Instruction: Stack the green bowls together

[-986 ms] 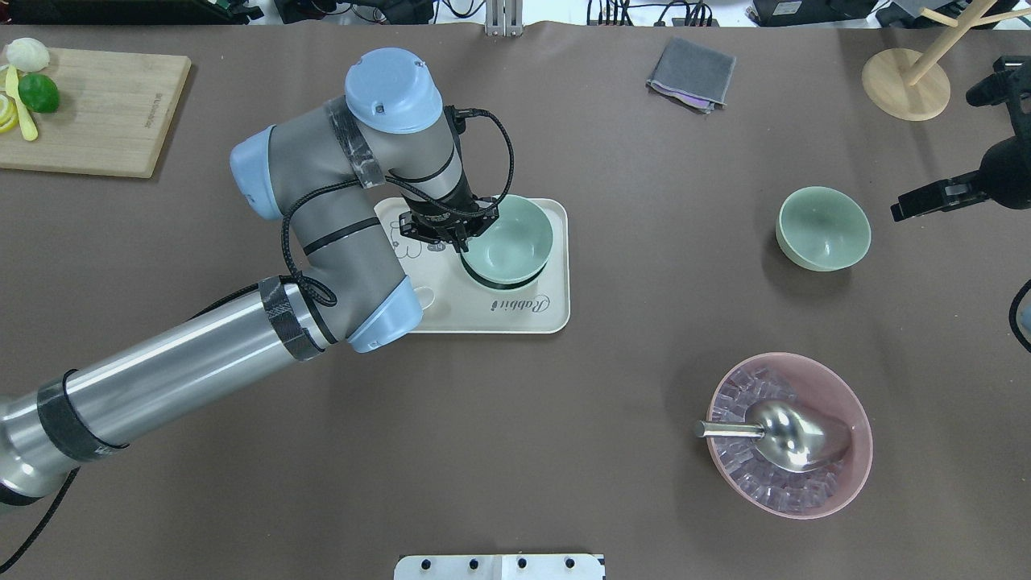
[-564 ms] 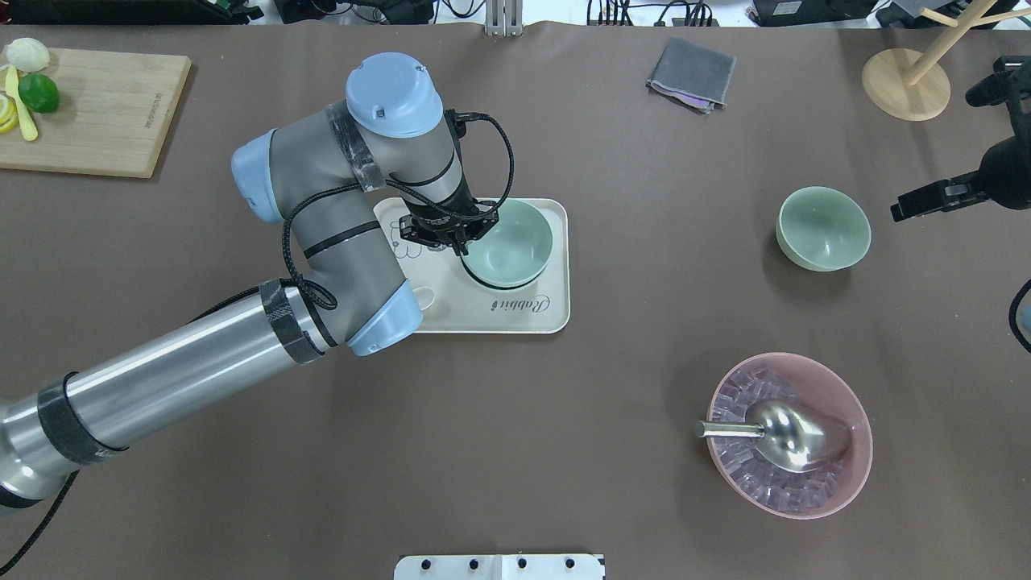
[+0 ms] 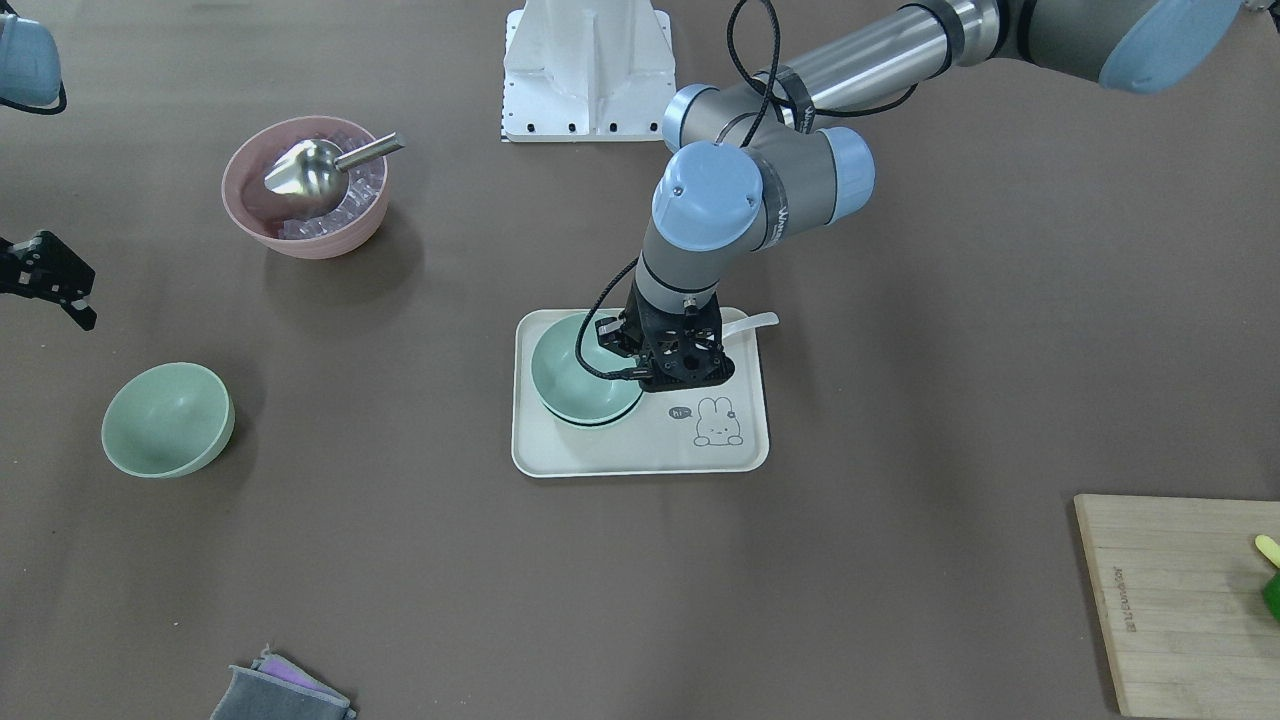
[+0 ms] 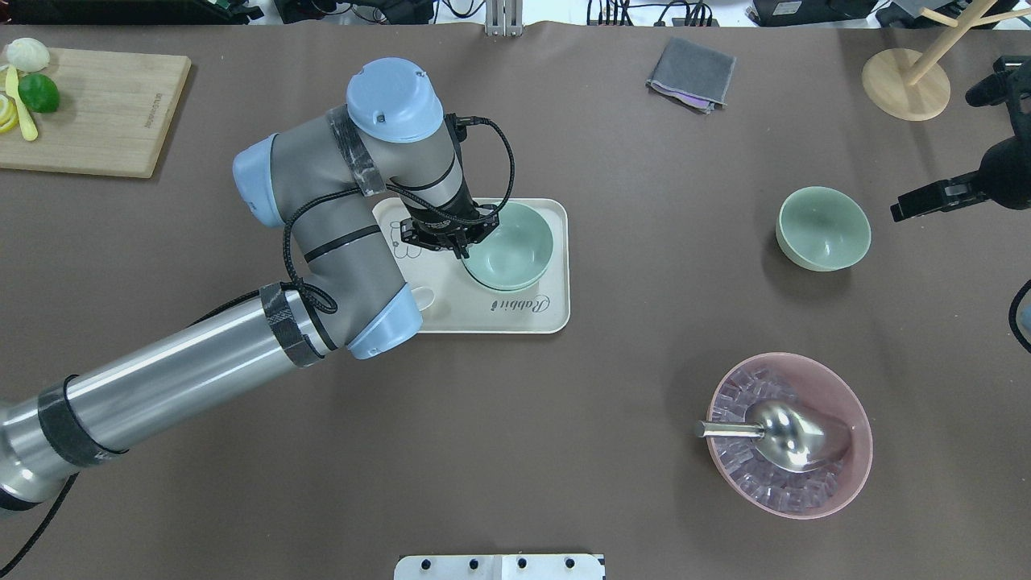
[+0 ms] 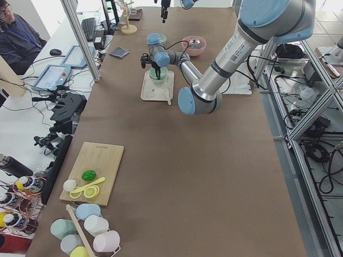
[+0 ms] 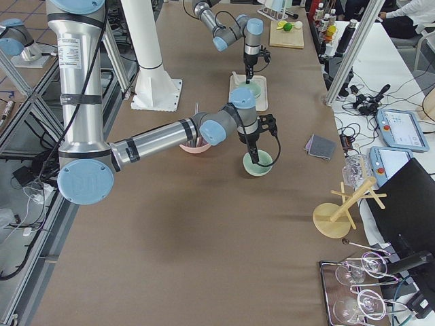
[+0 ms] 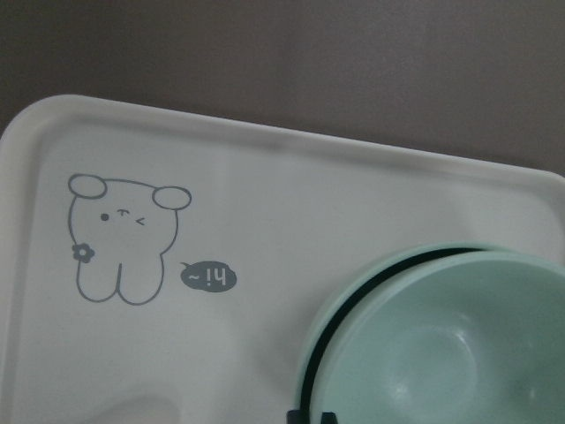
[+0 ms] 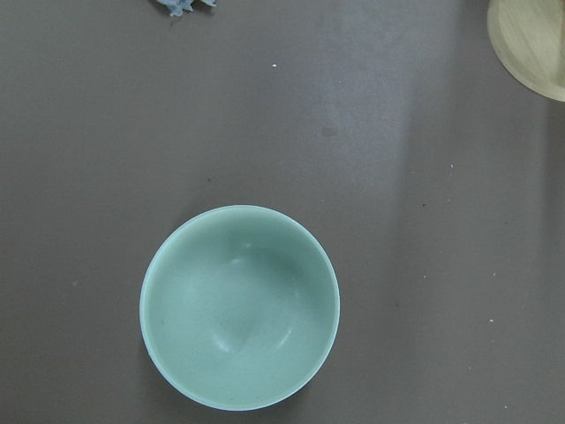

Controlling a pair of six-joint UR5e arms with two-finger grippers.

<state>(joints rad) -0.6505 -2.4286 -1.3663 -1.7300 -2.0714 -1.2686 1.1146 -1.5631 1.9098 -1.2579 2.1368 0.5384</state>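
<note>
Left gripper (image 4: 465,248) is running narrow, pinching the rim of the upper green bowl (image 4: 515,246) on the bowl's left side. That bowl is sitting inside the lower green bowl (image 7: 371,265). A dark gap is showing between the two rims on the gripper's side, so it is lying slightly off-centre. Both are resting on the cream tray (image 4: 459,316) right under the gripper, with the rabbit print (image 7: 124,243) lying just to its left. A white spoon (image 4: 425,298) is poking out on the robot side.

Well off to the right, right gripper (image 4: 900,209) is hovering just beside the third green bowl (image 4: 823,228), which is sitting alone on the table; can't tell its finger spacing. Pink bowl (image 4: 862,443) with metal scoop (image 4: 785,435) is sitting robot-side of it. Cutting board (image 4: 105,121) is lying far off the left gripper's left.
</note>
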